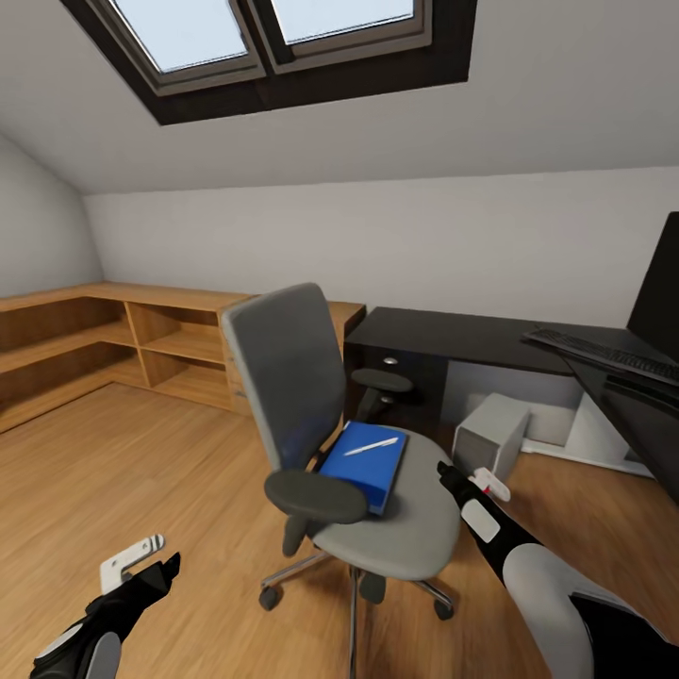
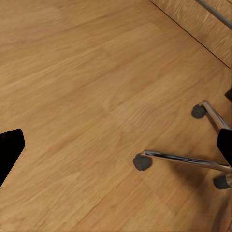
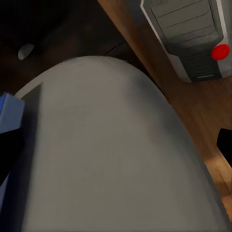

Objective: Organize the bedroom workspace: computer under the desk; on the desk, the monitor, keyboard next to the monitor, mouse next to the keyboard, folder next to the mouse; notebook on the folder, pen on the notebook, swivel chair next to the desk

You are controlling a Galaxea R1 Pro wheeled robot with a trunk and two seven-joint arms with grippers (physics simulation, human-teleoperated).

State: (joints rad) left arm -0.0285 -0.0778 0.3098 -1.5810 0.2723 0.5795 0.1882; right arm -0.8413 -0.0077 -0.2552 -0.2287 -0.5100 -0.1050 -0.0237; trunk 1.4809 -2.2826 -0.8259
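The grey swivel chair (image 1: 405,538) stands mid-room on its chrome base (image 2: 193,159). On its seat (image 3: 111,145) lies the blue folder (image 1: 366,464), its corner (image 3: 9,113) showing in the right wrist view, with the white pen (image 1: 371,446) on top. Whether a notebook lies in that blue stack I cannot tell. My right gripper (image 1: 455,476) is open just over the seat's right edge, a short way from the folder. My left gripper (image 1: 151,563) is open well above the floor, left of the chair. The black desk (image 1: 443,335) carries the keyboard (image 1: 604,354) and monitor (image 1: 660,283). The computer (image 1: 490,434) sits under it.
Light wooden shelving (image 1: 113,339) runs along the left wall and meets the desk's left end. Wooden floor (image 2: 72,72) spreads around the chair. The computer's red light (image 3: 220,51) shows beyond the seat's edge. Skylights (image 1: 273,28) sit in the sloped ceiling.
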